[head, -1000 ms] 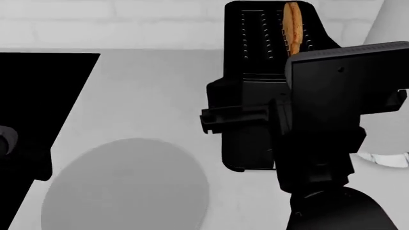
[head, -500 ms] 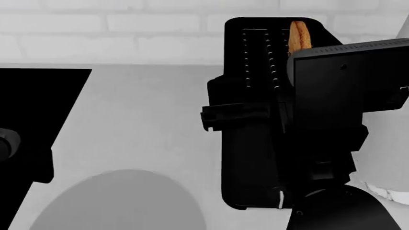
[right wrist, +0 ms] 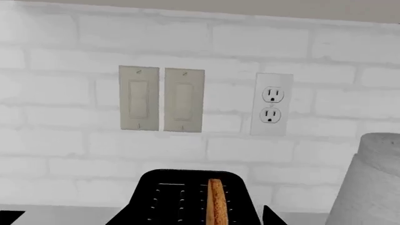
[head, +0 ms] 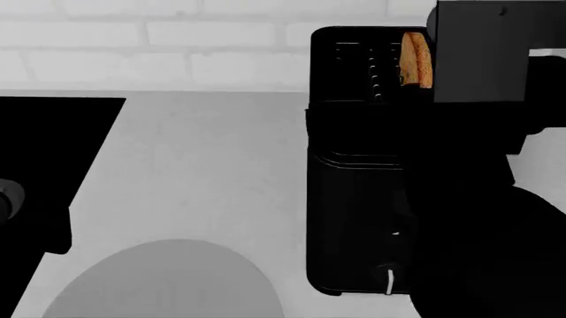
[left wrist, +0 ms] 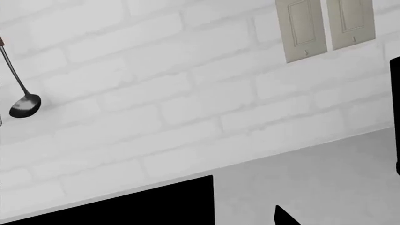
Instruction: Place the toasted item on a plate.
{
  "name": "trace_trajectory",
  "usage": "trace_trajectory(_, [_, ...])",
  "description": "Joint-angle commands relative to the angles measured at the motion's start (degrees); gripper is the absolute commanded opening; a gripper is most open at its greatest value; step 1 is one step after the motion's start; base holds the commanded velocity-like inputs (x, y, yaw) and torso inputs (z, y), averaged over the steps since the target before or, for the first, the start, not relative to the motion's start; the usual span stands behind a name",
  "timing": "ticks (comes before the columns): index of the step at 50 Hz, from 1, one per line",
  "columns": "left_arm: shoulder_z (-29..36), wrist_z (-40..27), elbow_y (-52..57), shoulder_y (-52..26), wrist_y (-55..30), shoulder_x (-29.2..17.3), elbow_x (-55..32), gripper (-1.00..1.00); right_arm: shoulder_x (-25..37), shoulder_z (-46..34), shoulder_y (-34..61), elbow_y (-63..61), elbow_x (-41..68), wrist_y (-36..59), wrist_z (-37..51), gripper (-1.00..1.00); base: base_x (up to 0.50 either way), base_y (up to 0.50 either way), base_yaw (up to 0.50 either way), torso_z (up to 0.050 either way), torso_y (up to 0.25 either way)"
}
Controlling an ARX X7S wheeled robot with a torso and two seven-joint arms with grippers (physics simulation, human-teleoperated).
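Right jaws: open, the two dark fingertips wide apart at the bottom of the right wrist view; the black body of the right arm [head: 482, 199] shows, filling the right side of the head view.
Left jaws: cannot tell; just a dark sliver of the left arm [head: 7, 199] at the left edge of the head view.
Toast [head: 414, 59]: thin golden-brown slice with a darker crust, standing on edge in the right-hand slot of the black toaster [head: 358, 165], upper right of the head view.
Toast, right wrist view: seen edge-on [right wrist: 216, 206], low centre, rising from the toaster's slots.
Plate [head: 168, 281]: flat light grey round, lower left of the head view, cut off by the bottom edge, well apart from the toaster.
Hidden: the toaster's right side behind the right arm.
Wall: white brick with two switches [right wrist: 162, 99] and an outlet [right wrist: 270, 104].
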Motion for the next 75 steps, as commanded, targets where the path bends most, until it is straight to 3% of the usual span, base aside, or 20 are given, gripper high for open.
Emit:
trace_trajectory(1, [-0.6, -0.2, 1.2, 0.3, -1.1, -0.6, -0.4, 1.00, 4.5, 1.7, 8.9, 15.0, 31.4, 4.6, 26.0, 1.00, 0.00, 0.00, 0.00, 0.000, 0.000])
trace_trajectory(9, [-0.7, -0.4, 1.6, 0.2, -1.5, -0.7, -0.5, 1.00, 6.1, 0.1, 13.3, 23.6, 43.4, 3.4, 34.9, 1.00, 0.00, 0.00, 0.00, 0.000, 0.000])
trace_trajectory(15, [-0.7, -0.2, 1.9, 0.3, -1.8, -0.6, -0.9, 1.00, 7.3, -2.2, 14.3, 26.2, 44.1, 2.5, 35.4, 1.00, 0.00, 0.00, 0.00, 0.000, 0.000])
trace_trajectory(33, [-1.4, -0.4, 3.2, 0.7, -2.6, -1.0, -1.6, 1.00, 11.1, -11.5, 16.5, 32.1, 33.6, -3.8, 23.3, 1.00, 0.00, 0.00, 0.00, 0.000, 0.000])
trace_trajectory(48, [-1.2, -0.6, 3.1, 1.4, -2.1, -0.9, -1.8, 1.00, 10.8, -17.5, 18.5, 38.9, 28.3, -7.4, 16.5, 1.00, 0.00, 0.00, 0.00, 0.000, 0.000])
trace_trajectory(75, [-0.9, -0.9, 2.9, 1.8, -1.6, -1.2, -2.0, 1.00, 10.8, -22.5, 20.4, 49.2, 23.5, -10.8, 11.3, 1.00, 0.00, 0.00, 0.00, 0.000, 0.000])
